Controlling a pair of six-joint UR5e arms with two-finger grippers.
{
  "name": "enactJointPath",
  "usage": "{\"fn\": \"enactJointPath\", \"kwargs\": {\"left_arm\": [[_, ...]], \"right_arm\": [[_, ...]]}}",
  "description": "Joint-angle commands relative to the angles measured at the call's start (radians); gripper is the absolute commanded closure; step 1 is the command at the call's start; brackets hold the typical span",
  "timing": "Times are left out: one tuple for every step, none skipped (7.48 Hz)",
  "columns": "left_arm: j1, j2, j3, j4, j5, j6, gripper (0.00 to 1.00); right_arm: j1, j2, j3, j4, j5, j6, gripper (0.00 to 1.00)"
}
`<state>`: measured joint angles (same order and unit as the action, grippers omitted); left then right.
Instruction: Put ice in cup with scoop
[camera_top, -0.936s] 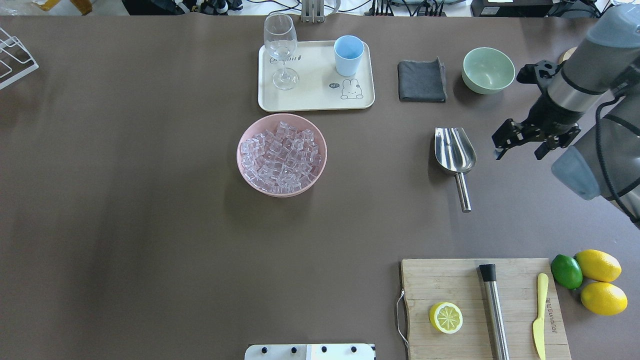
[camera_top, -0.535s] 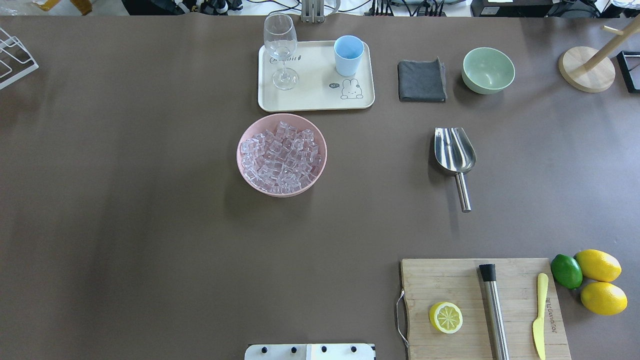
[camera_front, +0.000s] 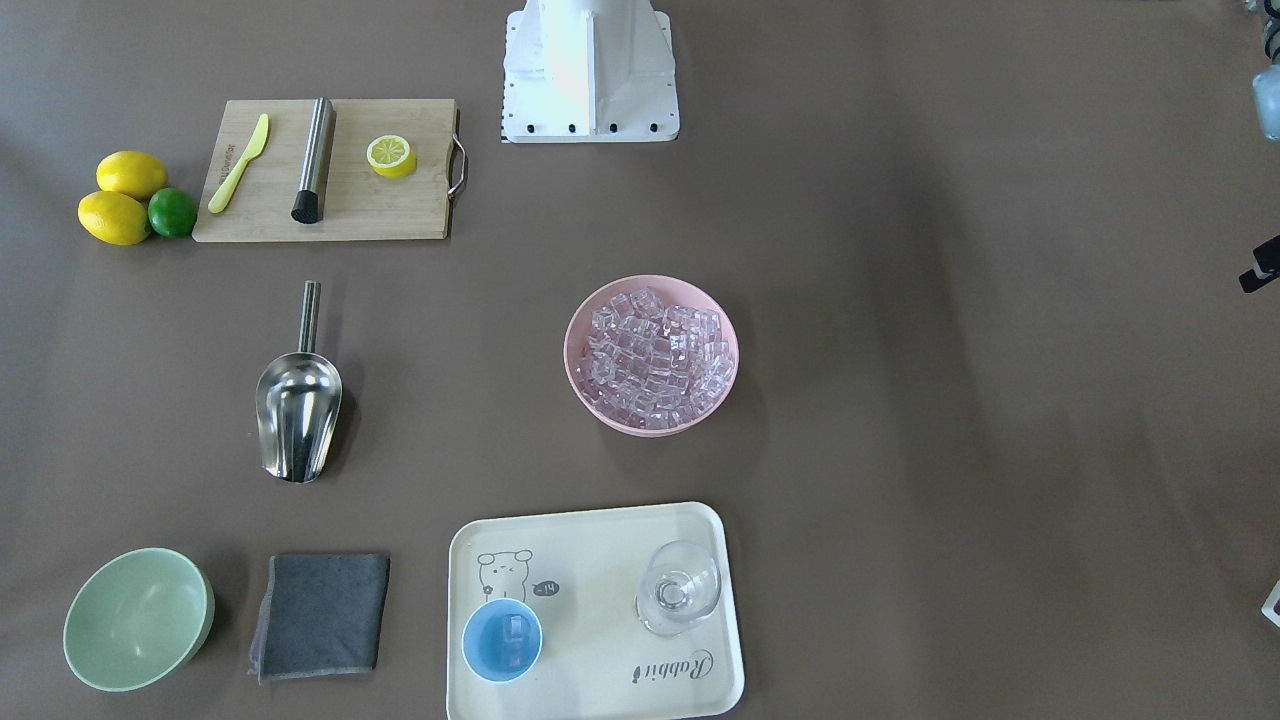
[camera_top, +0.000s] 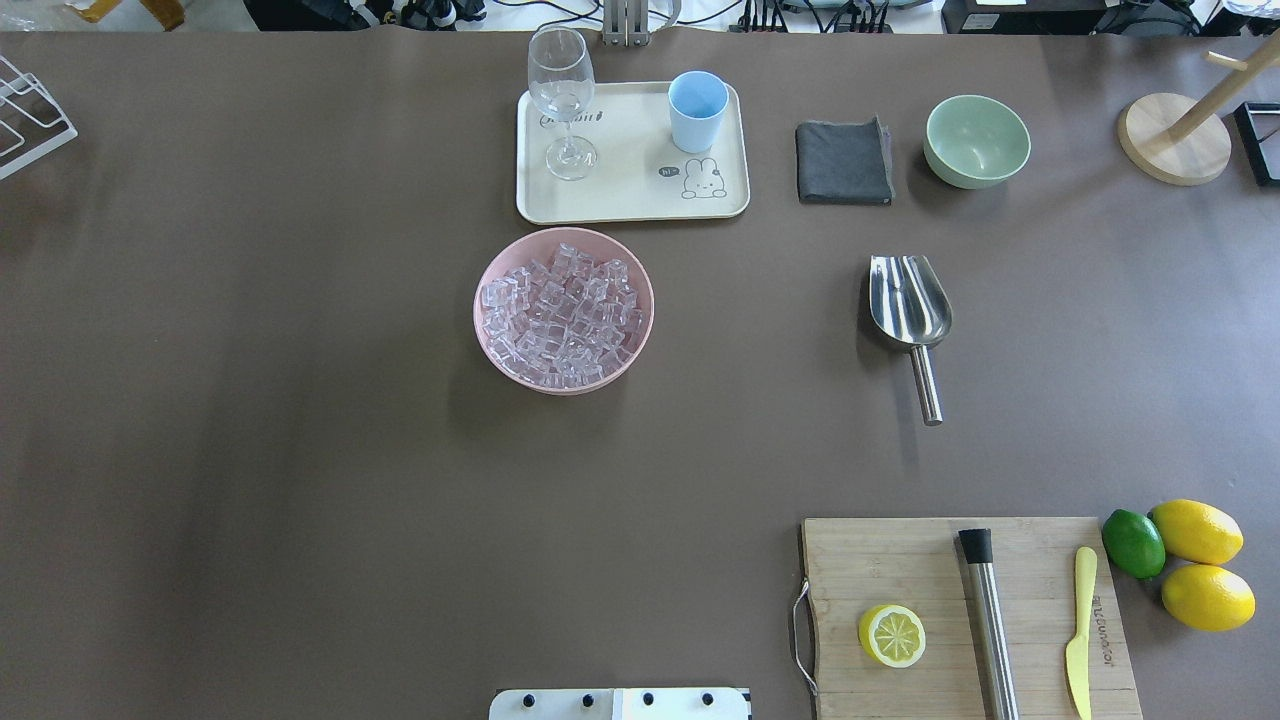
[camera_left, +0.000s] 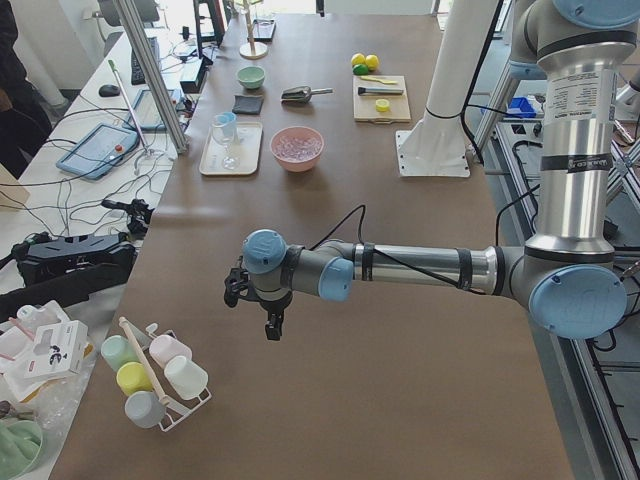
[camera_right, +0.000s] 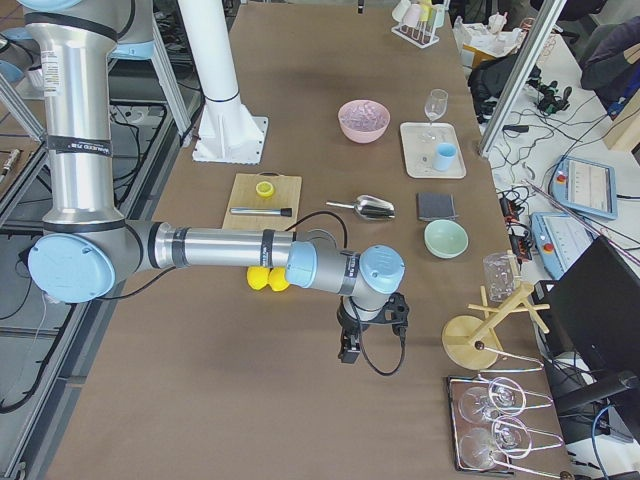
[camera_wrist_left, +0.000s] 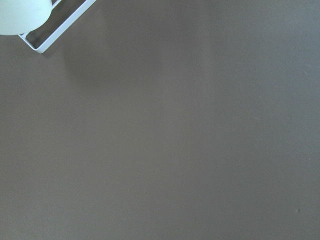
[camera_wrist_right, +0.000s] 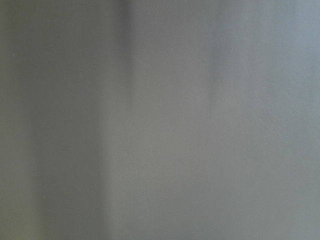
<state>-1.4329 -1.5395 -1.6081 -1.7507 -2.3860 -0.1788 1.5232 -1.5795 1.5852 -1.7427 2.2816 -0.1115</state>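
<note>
The ice (camera_top: 563, 310) fills a pink bowl (camera_top: 640, 270) at mid-table. On the cream tray (camera_top: 630, 195) stands the light-blue cup (camera_top: 697, 108); the front-facing view shows a cube or two of ice inside the cup (camera_front: 502, 640). The steel scoop (camera_top: 908, 300) lies alone on the table, trough toward the far side, nothing touching it. My left gripper (camera_left: 252, 312) hovers over the table's left end and my right gripper (camera_right: 368, 338) over its right end, both far from the scoop. They show only in the side views, and both are open.
A wine glass (camera_top: 561, 95) shares the tray. A grey cloth (camera_top: 844, 160) and green bowl (camera_top: 976, 140) sit right of it. A cutting board (camera_top: 960, 580) holds a lemon half, steel cylinder and knife, with lemons (camera_top: 1200, 560) beside it. A cup rack (camera_left: 150, 375) stands at the left end.
My right arm, which hung just right of the scoop 0.9 s ago, has withdrawn out of the overhead view. The scoop, cup and bowl have not moved.
</note>
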Motion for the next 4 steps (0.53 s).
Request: {"fn": "enactJointPath", "kwargs": {"left_arm": [[-0.003, 0.006, 0.001, 0.000, 0.001, -0.001, 0.03], [-0.003, 0.006, 0.001, 0.000, 0.001, -0.001, 0.03], [-0.003, 0.006, 0.001, 0.000, 0.001, -0.001, 0.03], [-0.003, 0.006, 0.001, 0.000, 0.001, -0.001, 0.03]], "right_arm": [[0.011, 0.021, 0.015, 0.083, -0.001, 0.120, 0.00], [0.011, 0.019, 0.041, 0.089, -0.002, 0.121, 0.00], [0.011, 0.019, 0.047, 0.089, -0.004, 0.115, 0.00], [0.011, 0.019, 0.052, 0.091, -0.007, 0.119, 0.00]]}}
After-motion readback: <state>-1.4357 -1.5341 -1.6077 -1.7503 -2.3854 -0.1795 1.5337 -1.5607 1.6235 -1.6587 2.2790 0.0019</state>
